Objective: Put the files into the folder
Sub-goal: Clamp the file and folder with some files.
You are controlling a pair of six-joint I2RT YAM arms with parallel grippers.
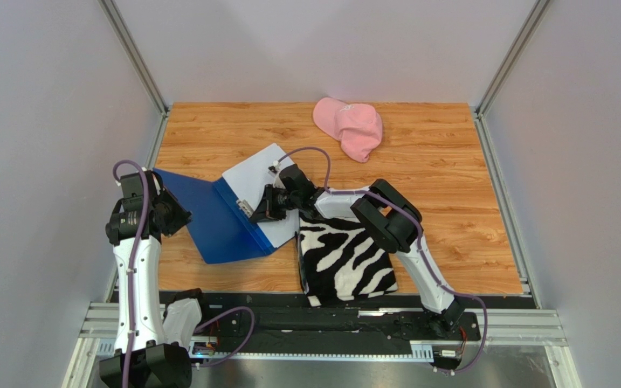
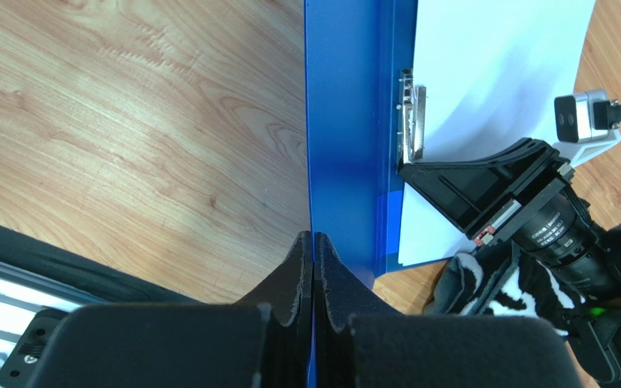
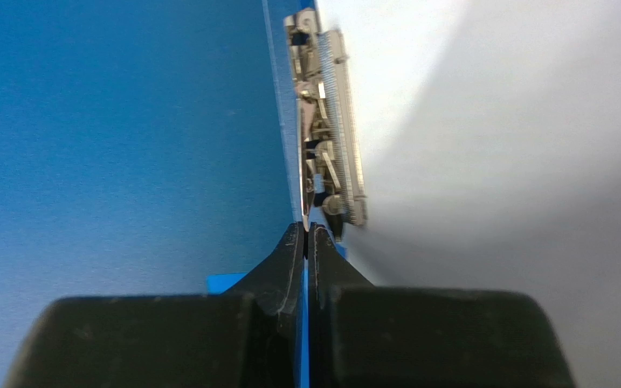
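Left tool (image 2: 314, 242) was clenched on the stiff folder (image 2: 346, 121) cover's edge; right tool (image 3: 306, 234) pinched shut on clip (image 3: 330, 121) lever; files (image 3: 492, 121) right of it judged floppy, slick: take edgewise

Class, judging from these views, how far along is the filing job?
Done: the white paper sheets lie inside the open royal-blue flat folder. In hand: the left pincer pinches the raised cover; the right pincer is shut at the metal clip. Left: securing the sheets, if needed, and closing the cover.
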